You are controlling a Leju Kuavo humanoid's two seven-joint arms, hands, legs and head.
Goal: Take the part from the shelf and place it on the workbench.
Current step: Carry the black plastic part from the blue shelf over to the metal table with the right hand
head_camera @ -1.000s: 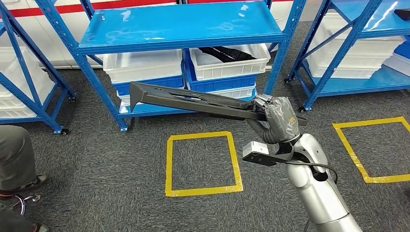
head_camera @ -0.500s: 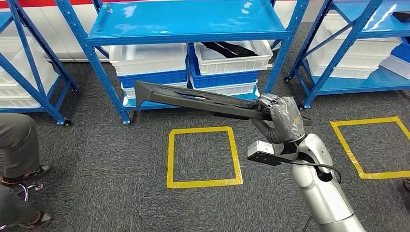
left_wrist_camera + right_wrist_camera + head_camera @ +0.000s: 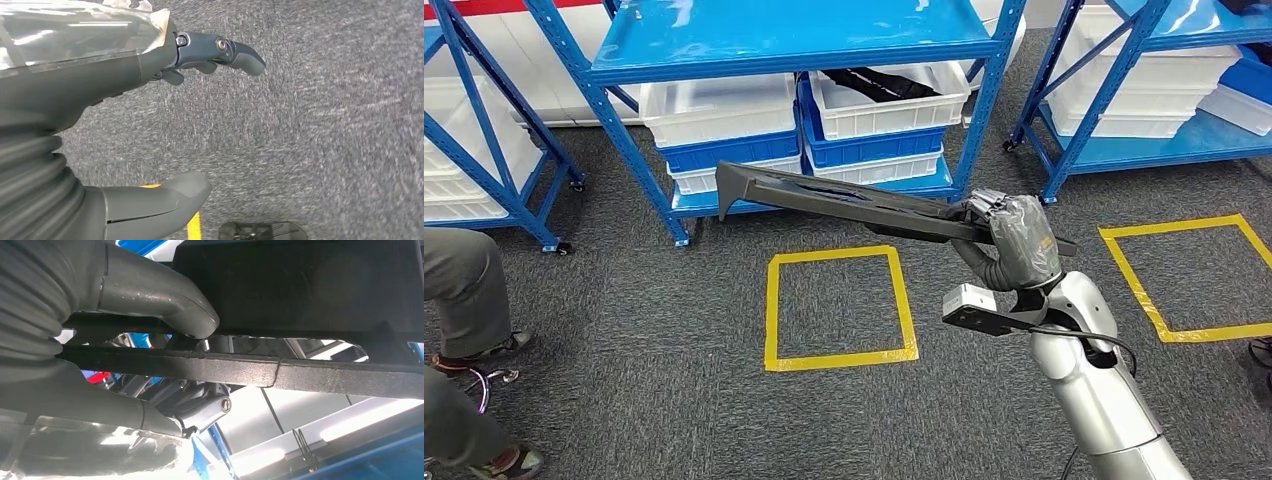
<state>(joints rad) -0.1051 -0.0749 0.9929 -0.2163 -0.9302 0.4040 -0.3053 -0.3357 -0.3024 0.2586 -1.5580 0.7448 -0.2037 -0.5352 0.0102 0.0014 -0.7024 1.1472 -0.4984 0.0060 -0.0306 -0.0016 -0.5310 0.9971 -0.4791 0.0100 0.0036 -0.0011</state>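
A long black plastic part [image 3: 844,200] hangs level in front of the blue shelf [image 3: 794,45], above the carpet. My right hand [image 3: 1014,235] grips it near its right end, and the part reaches far out to the left. In the right wrist view the thumb [image 3: 160,300] and fingers [image 3: 200,410] wrap around the part's black rib [image 3: 300,372]. My left hand [image 3: 100,125] hangs over the grey carpet with its fingers apart and holds nothing.
White and blue bins [image 3: 724,125] stand on the shelf's low tier, one with a black part [image 3: 879,85] inside. Yellow tape squares [image 3: 839,310] mark the carpet, another [image 3: 1194,280] at right. A person's legs [image 3: 464,300] are at the left edge. More blue shelves [image 3: 1144,90] flank the middle one.
The whole scene has shifted, so the camera moved with my body. The part stays in my right hand, now slightly further right against the shelf.
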